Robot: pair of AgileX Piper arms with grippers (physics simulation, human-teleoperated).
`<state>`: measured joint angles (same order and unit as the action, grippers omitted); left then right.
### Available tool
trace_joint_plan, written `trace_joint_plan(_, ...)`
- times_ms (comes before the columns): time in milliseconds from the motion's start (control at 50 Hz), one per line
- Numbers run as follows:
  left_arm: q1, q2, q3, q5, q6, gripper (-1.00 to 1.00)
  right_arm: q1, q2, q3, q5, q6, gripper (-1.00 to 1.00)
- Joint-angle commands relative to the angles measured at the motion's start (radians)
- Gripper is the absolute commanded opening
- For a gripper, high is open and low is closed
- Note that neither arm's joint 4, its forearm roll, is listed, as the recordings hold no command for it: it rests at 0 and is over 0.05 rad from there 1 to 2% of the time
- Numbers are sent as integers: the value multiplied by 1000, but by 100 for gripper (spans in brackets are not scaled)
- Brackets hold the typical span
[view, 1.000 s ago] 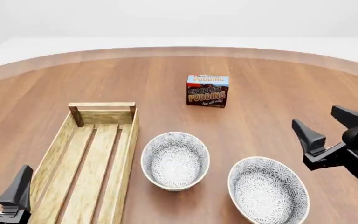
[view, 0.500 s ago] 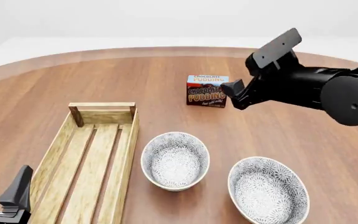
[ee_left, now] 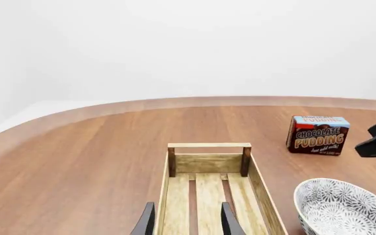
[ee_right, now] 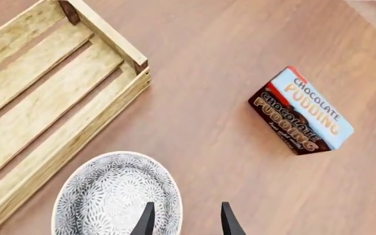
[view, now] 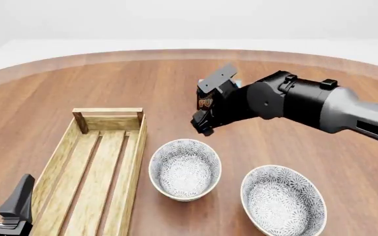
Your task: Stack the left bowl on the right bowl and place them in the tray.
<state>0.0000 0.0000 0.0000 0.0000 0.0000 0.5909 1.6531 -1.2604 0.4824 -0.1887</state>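
The left bowl [view: 185, 168] and the right bowl [view: 283, 199] are grey-patterned and stand side by side on the wood table near the front. The tray [view: 77, 147], a long light-wood crate, lies left of them. My right gripper [view: 202, 126] hangs open and empty just beyond the left bowl's far rim. In the right wrist view its fingertips [ee_right: 147, 220] straddle the rim of that bowl [ee_right: 109, 196]. My left gripper [view: 2, 199] is open and empty at the tray's near end. It also shows in the left wrist view [ee_left: 186, 224], above the tray's slats [ee_left: 209, 196].
A chocolate pudding box [ee_right: 302, 117] stands behind the bowls, mostly hidden by the right arm [view: 294, 101] in the front view. The left wrist view shows it [ee_left: 317, 135] with the left bowl [ee_left: 344, 205]. The table's curved far edge [view: 189, 53] runs across the back.
The right arm swung from the table's right side up and across to the left, and its gripper now sits over the left bowl's far rim. The left arm has not moved.
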Motion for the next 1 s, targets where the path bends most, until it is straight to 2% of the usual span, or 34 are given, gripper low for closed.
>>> trace_joint_plan(20, 0, 0, 0, 0, 0, 100, 6, 109, -22, 12, 8, 100)
trace_joint_plan(560, 0, 0, 0, 0, 0, 100, 36, 213, 25, -75, 71, 100)
trace_joint_plan(1000, 0, 0, 0, 0, 0, 100, 43, 245, 71, -108, 90, 100)
